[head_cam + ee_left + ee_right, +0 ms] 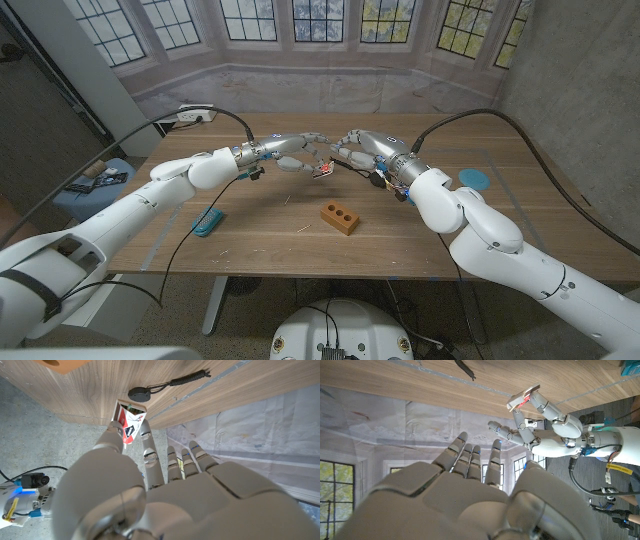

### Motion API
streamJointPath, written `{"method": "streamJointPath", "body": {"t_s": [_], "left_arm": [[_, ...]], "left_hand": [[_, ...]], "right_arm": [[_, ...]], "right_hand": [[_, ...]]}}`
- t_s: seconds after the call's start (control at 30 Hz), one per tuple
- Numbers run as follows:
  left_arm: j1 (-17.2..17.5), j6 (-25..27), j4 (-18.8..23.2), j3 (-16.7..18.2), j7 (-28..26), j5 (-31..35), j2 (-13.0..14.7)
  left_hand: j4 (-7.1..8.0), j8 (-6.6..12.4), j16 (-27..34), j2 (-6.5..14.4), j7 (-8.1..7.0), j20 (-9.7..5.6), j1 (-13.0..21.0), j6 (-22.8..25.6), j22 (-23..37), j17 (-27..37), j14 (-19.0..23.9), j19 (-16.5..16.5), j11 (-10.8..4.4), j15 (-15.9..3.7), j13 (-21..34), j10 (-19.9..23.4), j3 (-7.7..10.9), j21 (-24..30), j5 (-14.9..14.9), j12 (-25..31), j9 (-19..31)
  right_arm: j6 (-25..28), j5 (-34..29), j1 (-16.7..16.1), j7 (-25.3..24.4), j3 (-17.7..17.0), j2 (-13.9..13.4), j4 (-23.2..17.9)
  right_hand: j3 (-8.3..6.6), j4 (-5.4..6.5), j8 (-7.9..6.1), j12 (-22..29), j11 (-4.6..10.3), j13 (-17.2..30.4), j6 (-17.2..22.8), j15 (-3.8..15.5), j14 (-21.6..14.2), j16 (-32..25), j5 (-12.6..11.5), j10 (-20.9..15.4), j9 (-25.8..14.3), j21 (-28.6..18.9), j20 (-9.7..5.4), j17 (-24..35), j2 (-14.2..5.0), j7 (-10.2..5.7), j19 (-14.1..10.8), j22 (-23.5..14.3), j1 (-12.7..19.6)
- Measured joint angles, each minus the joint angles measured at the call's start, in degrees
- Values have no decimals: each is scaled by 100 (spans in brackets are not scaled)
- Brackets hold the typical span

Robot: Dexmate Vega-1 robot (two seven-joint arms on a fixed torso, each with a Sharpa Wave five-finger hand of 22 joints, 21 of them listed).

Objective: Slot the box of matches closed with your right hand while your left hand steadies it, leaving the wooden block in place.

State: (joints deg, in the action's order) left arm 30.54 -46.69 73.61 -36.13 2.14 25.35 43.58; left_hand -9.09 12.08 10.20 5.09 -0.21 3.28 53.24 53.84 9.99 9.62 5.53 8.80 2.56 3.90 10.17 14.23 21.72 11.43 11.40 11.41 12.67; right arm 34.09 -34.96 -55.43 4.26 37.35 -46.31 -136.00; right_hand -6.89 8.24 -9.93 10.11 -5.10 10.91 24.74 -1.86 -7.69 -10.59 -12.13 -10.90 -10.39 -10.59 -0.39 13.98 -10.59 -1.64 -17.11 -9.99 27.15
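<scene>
Left hand (pixel 290 152): pinching matchbox (pixel 325 172), raised above surface (pixel 420 230), frame centre.
Right hand (pixel 362 148): released, fingers spread beside matchbox.
Wooden block (pixel 340 217): on surface, below hands.

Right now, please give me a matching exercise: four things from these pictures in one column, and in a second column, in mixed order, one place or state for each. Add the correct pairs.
Things
1. box of matches
2. wooden block
3. right hand
4. blue disc

Places or states
A. lies on the table near the middle, with three holes on top
B. lies flat beside the right forearm
C. held above the table by the left hand
D. fingers apart, holding nothing

Pairs: 1-C, 2-A, 3-D, 4-B
</scene>
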Motion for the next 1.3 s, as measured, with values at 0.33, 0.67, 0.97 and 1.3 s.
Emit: {"method": "streamJointPath", "body": {"t_s": [0.33,0.67,0.97,1.3], "left_arm": [[9,43,60,9,-44,27,-1],[-21,46,48,10,-78,58,-21],[-66,20,-21,-17,-115,76,-45],[-114,-24,-118,-40,-166,92,-74]], "left_hand": [[0,0,0,0,-10,0,0,10,0,0,0,0,0,0,0,0,0,0,0,0,-1],[0,-1,0,0,-9,0,0,10,0,0,0,0,0,0,0,0,0,0,0,0,-2],[0,-1,0,0,-9,0,0,10,0,0,0,0,0,0,0,0,0,0,0,0,-3],[0,-1,0,0,-9,0,0,9,0,0,0,0,0,-1,0,0,0,0,0,0,-5]], "right_arm": [[-18,-275,-48,-295,164,99,162],[27,-694,-113,-508,345,234,323],[45,-937,-196,-604,433,352,461],[22,-1093,-234,-651,485,478,616]], "right_hand": [[-32,31,0,0,-39,0,-112,-31,92,0,0,84,28,0,29,0,1,4,29,0,-62],[-32,31,0,0,-21,1,-123,-31,92,-24,0,103,27,-22,29,-1,23,0,29,0,-129],[-56,7,0,29,-21,1,-121,-18,79,-24,0,102,27,-44,9,-1,24,1,5,1,-130],[-71,22,0,50,-21,1,-99,-11,71,-68,0,102,26,-67,28,-1,53,22,-58,1,-159]]}}
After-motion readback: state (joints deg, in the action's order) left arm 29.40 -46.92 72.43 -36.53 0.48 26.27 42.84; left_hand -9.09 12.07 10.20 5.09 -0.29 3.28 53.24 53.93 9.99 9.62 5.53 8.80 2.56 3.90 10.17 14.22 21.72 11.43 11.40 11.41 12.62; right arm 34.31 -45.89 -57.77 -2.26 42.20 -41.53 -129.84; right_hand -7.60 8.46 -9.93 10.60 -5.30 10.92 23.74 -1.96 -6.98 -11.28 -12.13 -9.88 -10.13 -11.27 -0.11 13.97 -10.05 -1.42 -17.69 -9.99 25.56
